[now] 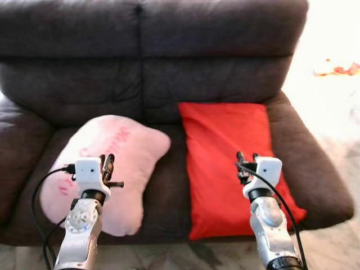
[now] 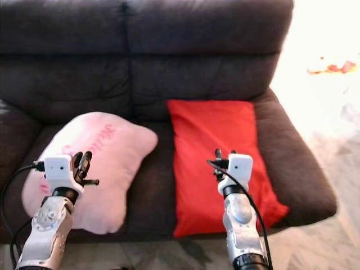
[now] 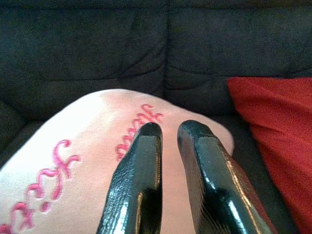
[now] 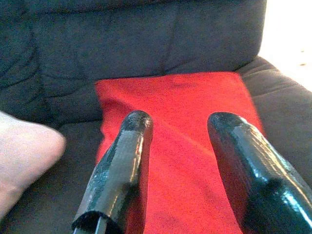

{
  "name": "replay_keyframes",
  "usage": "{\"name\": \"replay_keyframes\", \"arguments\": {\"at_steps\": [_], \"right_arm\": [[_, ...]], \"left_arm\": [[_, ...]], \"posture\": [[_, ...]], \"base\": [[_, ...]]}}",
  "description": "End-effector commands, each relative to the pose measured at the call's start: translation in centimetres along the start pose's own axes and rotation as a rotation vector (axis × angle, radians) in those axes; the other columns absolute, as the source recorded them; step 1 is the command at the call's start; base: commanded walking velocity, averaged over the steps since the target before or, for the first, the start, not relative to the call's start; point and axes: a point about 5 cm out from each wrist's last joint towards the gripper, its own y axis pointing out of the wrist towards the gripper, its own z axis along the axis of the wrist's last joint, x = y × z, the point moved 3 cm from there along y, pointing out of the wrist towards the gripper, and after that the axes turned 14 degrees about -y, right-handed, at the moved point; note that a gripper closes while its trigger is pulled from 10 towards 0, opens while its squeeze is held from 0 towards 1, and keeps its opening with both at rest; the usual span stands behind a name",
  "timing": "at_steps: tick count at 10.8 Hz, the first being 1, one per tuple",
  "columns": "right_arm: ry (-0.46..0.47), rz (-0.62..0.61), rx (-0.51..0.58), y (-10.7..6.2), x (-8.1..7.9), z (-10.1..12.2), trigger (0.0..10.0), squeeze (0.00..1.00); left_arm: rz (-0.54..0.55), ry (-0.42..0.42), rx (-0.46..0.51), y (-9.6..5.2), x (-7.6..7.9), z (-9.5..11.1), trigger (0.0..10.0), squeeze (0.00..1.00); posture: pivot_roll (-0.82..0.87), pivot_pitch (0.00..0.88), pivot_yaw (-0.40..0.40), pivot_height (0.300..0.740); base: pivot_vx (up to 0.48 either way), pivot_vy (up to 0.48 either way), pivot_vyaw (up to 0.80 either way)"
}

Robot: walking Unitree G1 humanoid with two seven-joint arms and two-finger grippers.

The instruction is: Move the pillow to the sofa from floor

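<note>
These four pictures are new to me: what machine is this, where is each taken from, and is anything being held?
It is a two-armed humanoid robot facing a dark sofa. The two wide pictures come from its head camera, looking down past both silver arms. The close-ups look along each wrist's black fingers. On the seat lie a pink pillow with embroidered lettering and a red pillow, side by side. The left tool hovers over the pink pillow, fingers nearly together; the right tool hovers open over the red one. Neither holds anything.

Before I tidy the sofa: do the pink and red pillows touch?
Apart. The left eye view shows dark seat between the pink pillow and red pillow.
</note>
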Motion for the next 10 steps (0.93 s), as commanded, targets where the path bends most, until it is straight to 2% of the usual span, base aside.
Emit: {"name": "replay_keyframes", "arguments": {"at_steps": [1, 3, 4, 5, 6, 7, 8, 10], "right_arm": [[0.004, 0.004, -0.022, -0.2, -0.2, -0.6, 10.0, 0.0], [-0.001, 0.009, -0.038, -0.4, -0.3, -1.0, 10.0, 0.0], [-0.005, 0.011, -0.049, -0.5, -0.3, -1.3, 10.0, 0.0], [-0.007, 0.015, -0.058, -0.5, -0.4, -1.5, 10.0, 0.0], [-0.007, 0.017, -0.059, -0.5, -0.5, -1.5, 10.0, 0.0], [-0.006, 0.018, -0.059, -0.5, -0.4, -1.5, 10.0, 0.0], [-0.007, 0.023, -0.061, -0.5, -0.5, -1.6, 10.0, 0.0], [-0.007, 0.034, -0.066, -0.4, -0.7, -1.6, 10.0, 0.0]], "left_arm": [[-0.021, 0.062, -0.048, -0.5, -0.2, -0.9, 10.0, 0.0], [-0.039, 0.132, -0.081, -0.8, -0.1, -1.5, 10.0, 0.0], [-0.055, 0.234, -0.127, -0.9, -0.2, -2.4, 10.0, 0.0], [-0.053, 0.248, -0.196, -1.3, -0.5, -3.8, 10.0, 0.0], [-0.047, 0.219, -0.214, -1.5, -0.6, -4.3, 10.0, 0.55], [-0.044, 0.205, -0.221, -1.6, -0.6, -4.4, 10.0, 1.0], [-0.052, 0.203, -0.236, -1.7, -0.5, -4.7, 10.0, 1.0], [-0.056, 0.14, -0.271, -1.8, -0.3, -5.3, 10.0, 1.0]], "posture": [[0.17, 0.172, -0.032, 0.74], [0.18, 0.171, -0.033, 0.74], [0.18, 0.169, -0.032, 0.74], [0.17, 0.167, -0.032, 0.74], [0.17, 0.166, -0.031, 0.74], [0.17, 0.166, -0.032, 0.74], [0.17, 0.164, -0.032, 0.74], [0.17, 0.16, -0.032, 0.74]], "base": [[0.0, 0.0, 0.0], [0.0, 0.0, 0.0], [0.0, 0.0, 0.0], [0.0, 0.0, 0.0], [0.0, 0.0, 0.0], [0.0, 0.0, 0.0], [0.0, 0.0, 0.0], [0.0, 0.0, 0.0]]}}
